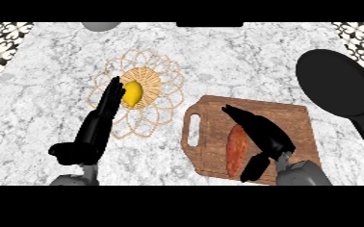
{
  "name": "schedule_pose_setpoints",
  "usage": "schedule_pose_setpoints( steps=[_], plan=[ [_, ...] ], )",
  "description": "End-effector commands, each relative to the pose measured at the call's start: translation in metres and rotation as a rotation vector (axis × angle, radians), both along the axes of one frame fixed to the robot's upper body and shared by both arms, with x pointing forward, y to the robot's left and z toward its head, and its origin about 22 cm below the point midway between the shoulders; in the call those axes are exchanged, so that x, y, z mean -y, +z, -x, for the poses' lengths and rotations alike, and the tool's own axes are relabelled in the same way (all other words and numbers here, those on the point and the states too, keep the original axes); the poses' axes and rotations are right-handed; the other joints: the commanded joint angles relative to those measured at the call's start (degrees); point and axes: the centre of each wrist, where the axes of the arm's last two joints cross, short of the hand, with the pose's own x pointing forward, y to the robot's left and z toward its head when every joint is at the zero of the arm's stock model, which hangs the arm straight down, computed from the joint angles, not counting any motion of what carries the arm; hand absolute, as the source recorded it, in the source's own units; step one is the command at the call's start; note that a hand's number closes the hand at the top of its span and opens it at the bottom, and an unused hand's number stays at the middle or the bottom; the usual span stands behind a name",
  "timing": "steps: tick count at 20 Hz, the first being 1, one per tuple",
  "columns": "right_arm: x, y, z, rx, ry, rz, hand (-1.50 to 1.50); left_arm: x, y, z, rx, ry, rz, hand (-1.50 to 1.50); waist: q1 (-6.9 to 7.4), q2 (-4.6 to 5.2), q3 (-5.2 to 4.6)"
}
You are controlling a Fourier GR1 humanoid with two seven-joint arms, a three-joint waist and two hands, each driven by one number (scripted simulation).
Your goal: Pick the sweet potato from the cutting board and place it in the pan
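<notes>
Well left of the cutting board (pixel 298 125), the robot's left hand (pixel 92 135) stands on edge above the marble counter (pixel 235 62), its fingers (pixel 110 98) straight and pressed together, thumb stuck out to the side. Its fingertips reach a yellow lemon (pixel 133 94), which sits in the middle of a woven wicker mat (pixel 160 113) just left of the board and a little farther back.

On the board itself, the sweet potato (pixel 237 149) lies crosswise, nearer the handle slot than the far edge. The right hand (pixel 265 135) hovers over the board right beside it, fingers straight and together, thumb held apart and just right of the potato's near end. Whether it actually touches the potato I cannot tell.

Right of the board and farther back sits the black pan (pixel 334 84), with nothing in it.
</notes>
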Motion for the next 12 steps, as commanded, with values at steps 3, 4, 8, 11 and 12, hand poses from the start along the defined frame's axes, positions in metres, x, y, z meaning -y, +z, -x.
schedule_pose_setpoints(
  steps=[3, 4, 8, 11, 12],
  plan=[
    [0.004, -0.033, 0.003, -0.053, -0.012, 0.038, -1.5, -0.003, -0.012, -0.01, 0.006, 0.013, 0.006, 0.0, -0.09, 0.04, 0.0],
    [-0.015, -0.019, -0.015, -0.048, 0.0, 0.054, -1.5, 0.005, -0.001, -0.005, 0.011, -0.016, -0.002, 0.0, 0.05, 0.02, 0.0],
    [0.003, -0.033, -0.011, -0.045, 0.143, 0.108, 1.5, -0.011, 0.003, -0.001, 0.002, -0.009, 0.003, 0.0, 0.2, 0.03, 0.01],
    [-0.039, -0.042, -0.002, -0.002, 0.152, 0.149, 1.5, 0.006, -0.015, 0.005, 0.003, -0.017, 0.004, 0.0, 0.19, 0.04, 0.0],
    [-0.018, -0.043, -0.021, 0.012, 0.14, 0.153, 1.5, -0.012, -0.001, 0.0, 0.001, 0.002, 0.015, 0.0, 0.35, 0.07, 0.02]
  ],
)
